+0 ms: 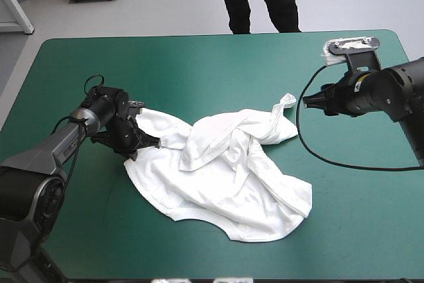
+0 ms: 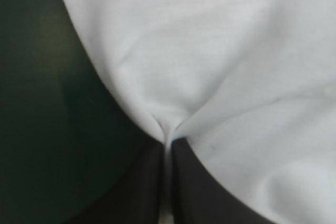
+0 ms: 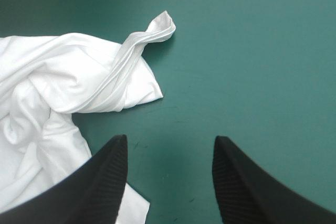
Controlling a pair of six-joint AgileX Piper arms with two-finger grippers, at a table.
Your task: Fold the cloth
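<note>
Seen from above, the white T-shirt [image 1: 225,183] lies crumpled at the middle of the teal-green cover [image 1: 199,57]. Its widest flat part spills toward 5 o'clock, and a bunched ridge runs across its upper half. Your left gripper [image 1: 147,142] sits at the heap's 9 o'clock, its black fingers all but closed on a pleat of white fabric; the left wrist view shows creases fanning out from that pinch. Your right gripper [image 1: 306,102] hangs at the heap's 2 o'clock, fingers wide apart with nothing between them, just beside a twisted tail [image 1: 285,102] of cloth and not touching it. The step in hand looks like spreading the shirt before any fold. To do it well, hold the left pinch firm and bring the right fingers low over the twisted tail, so they close on cloth rather than cover. Then draw the two grips apart toward 9 and 3 o'clock, slowly enough that the ridge unrolls and the whole heap does not drag along.
</note>
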